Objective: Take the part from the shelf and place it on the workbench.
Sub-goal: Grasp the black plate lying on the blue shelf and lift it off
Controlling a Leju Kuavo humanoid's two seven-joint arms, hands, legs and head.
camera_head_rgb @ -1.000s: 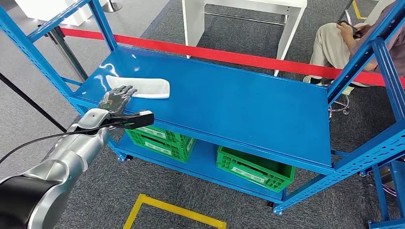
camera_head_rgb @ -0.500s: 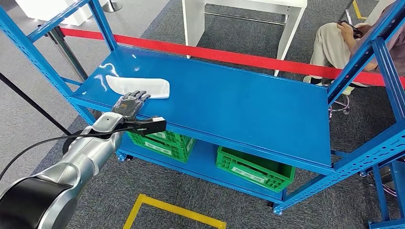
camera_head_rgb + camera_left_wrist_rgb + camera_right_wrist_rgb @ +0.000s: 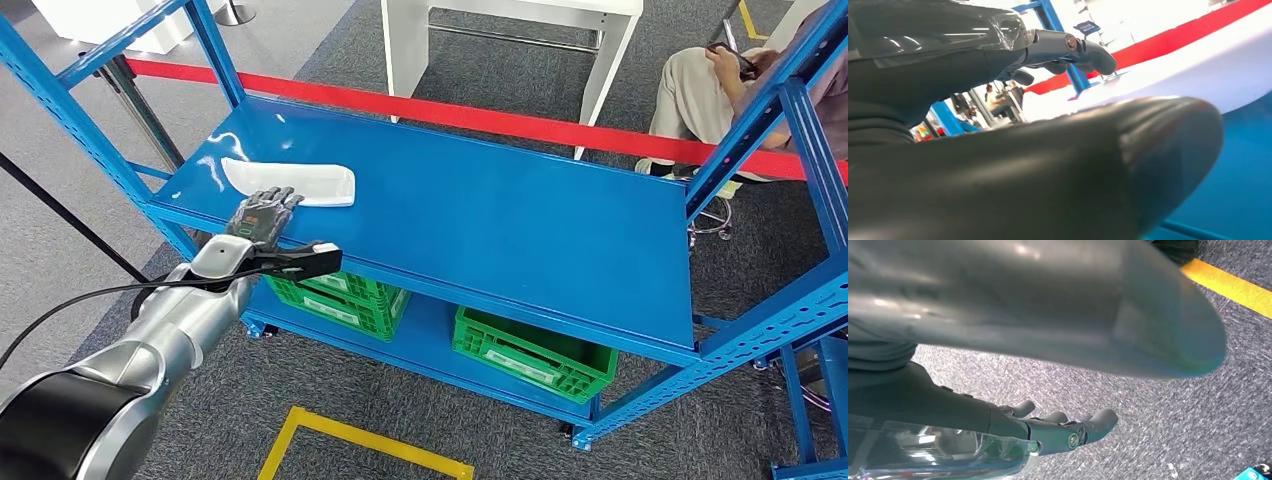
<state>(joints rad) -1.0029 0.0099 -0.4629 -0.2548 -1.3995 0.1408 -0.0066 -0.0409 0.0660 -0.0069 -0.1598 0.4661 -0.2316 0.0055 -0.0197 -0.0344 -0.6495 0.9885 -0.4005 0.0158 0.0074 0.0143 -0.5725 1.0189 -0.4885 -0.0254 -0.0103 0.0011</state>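
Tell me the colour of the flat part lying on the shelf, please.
The part is white, lying on the blue shelf; the head view shows it best.

Lighting: bright, even, from overhead; white glare patches on blue shelf top (image 3: 480,200). Shadows: soft, under the shelf. Head view: sharp. Left wrist view: background blown out white, thumb (image 3: 1048,175) close and blurred. Right wrist view: dimmer, thumb (image 3: 1048,305) out of focus

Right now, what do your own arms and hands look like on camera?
The left arm is silver metal with a black shoulder section and a thin black cable. The left hand is dark grey with printed markings. The right hand has dark fingers and a thick grey thumb.
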